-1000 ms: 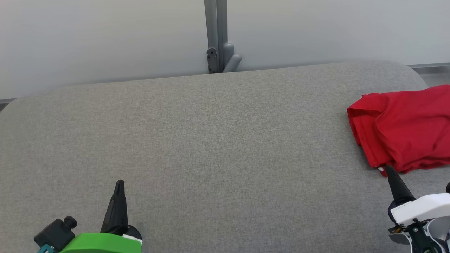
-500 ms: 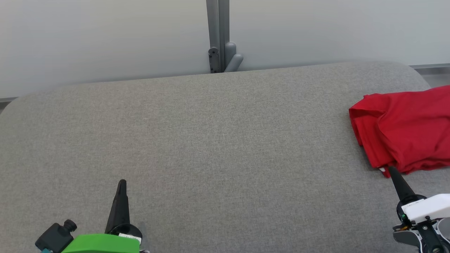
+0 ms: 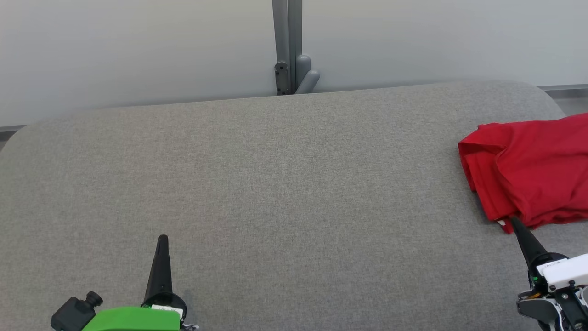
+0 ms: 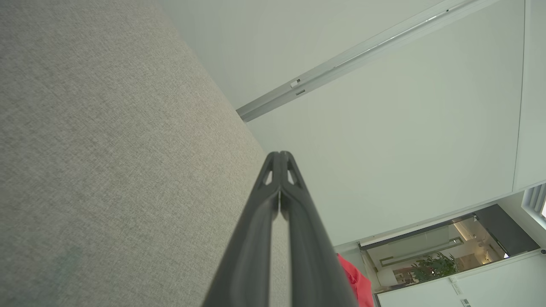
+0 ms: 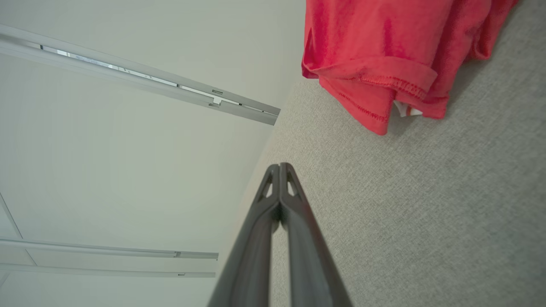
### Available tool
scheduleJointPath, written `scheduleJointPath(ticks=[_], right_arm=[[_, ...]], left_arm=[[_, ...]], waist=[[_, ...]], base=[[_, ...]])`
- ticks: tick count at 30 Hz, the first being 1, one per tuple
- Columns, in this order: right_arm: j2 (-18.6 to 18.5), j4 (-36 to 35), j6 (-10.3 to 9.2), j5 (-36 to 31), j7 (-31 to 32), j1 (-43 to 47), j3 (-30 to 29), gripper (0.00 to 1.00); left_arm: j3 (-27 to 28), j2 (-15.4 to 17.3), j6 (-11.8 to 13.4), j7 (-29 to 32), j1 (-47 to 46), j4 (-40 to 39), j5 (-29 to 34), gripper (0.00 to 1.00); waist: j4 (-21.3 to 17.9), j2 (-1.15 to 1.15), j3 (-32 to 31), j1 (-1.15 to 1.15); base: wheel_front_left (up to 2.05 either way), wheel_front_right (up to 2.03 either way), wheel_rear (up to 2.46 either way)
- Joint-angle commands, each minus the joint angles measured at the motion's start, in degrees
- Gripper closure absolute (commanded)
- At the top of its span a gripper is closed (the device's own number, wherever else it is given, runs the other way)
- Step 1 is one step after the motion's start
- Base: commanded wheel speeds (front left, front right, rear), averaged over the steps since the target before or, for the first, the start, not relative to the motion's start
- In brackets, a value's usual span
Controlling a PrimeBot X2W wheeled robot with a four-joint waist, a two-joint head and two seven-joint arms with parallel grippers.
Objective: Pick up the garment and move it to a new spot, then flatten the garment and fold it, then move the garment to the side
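A red garment (image 3: 533, 172) lies bunched at the right end of the grey fabric surface (image 3: 285, 184), running off the head view's right edge. The right wrist view shows its hemmed edges (image 5: 384, 51) with a small white tag tucked under them. My right gripper (image 3: 514, 221) is shut and empty, its tip just short of the garment's near corner. Far to the left, near the front edge, my left gripper (image 3: 162, 239) is shut on nothing. The left wrist view has a sliver of the garment (image 4: 356, 279) past my left gripper (image 4: 280, 153).
A pale wall with a grey vertical post (image 3: 287, 46) stands behind the surface's far edge. The surface has rounded corners at the far left and far right. The left wrist view takes in a glass-walled room with a plant (image 4: 431, 266) beyond.
The head view has shifted slightly, sliding the scene a little to the right. Both arms have stayed at about the same height. Both grippers stay shut and the garment lies as before.
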Motion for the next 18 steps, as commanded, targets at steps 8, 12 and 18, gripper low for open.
scheduleJointPath(ticks=[8,12,18], right_arm=[[0.1,0.6,0.03,4.9,1.9,-1.3,-1.7,1.00],[0.3,1.0,0.03,6.8,2.7,-1.5,-2.4,1.00],[0.5,1.6,0.03,9.5,3.9,-1.7,-3.3,1.00]], left_arm=[[-0.1,-0.7,-1.2,-0.5,0.2,-0.1,-4.4,1.00],[-0.1,-0.9,-1.5,-0.7,0.3,-0.1,-6.3,1.00],[-0.2,-1.4,-2.0,-0.9,0.4,-0.1,-8.8,1.00]], waist=[[0.2,0.00,0.0,0.00],[0.3,0.00,0.1,0.00],[0.5,0.00,0.1,0.00]], base=[[0.00,0.00,0.00],[0.00,0.00,0.00],[0.00,0.00,0.00]])
